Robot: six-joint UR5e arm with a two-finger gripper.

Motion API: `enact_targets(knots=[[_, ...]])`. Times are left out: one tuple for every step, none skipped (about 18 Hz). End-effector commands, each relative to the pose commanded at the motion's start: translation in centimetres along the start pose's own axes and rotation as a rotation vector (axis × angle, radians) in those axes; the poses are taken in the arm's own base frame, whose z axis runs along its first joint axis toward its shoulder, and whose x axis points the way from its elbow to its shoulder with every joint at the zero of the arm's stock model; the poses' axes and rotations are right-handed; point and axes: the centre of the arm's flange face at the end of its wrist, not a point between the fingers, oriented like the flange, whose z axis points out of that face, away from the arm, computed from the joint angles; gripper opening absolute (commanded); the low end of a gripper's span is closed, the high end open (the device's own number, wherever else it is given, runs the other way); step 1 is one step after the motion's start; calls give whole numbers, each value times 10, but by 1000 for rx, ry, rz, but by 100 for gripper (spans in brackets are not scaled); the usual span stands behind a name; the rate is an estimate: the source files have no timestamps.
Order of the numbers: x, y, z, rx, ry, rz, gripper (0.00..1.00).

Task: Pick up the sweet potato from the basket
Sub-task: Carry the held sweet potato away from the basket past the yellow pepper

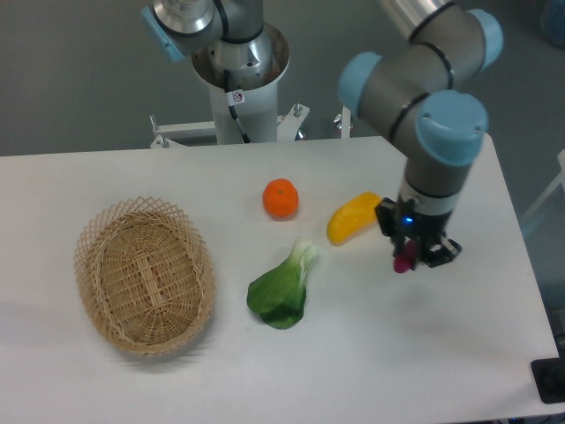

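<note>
While gripping sweet potato (405, 261), end effector (413, 257) downward.

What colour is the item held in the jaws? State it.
Reddish-purple sweet potato, seen in the fixed camera view.

We see the gripper (412, 257) over the right part of the table (459, 353), its fingers closed on the sweet potato (403, 261). Nearest to it on the left lies the yellow vegetable (353, 217); the orange (281, 198) and leafy green (282, 290) crowd the middle. The basket (146, 274) sits well apart at far left, its hollow open from above.
</note>
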Motion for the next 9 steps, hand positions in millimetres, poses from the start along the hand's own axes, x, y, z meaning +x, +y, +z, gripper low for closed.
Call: enact_targets(knots=[[-2,3,1,-1,1,15,6],[-4,12,2,-2,4,23,7],[-5,20,3,-3,6,34,7],[-4,20,6,-4,8,40,8],[-4,21,6,-7,6,41,8],[-5,21,5,-7,5,48,8],[-4,21,6,-7,8,57,8],[-3,22,7,-8,9,61,8],[-3,24,8,-9,11,60,8]])
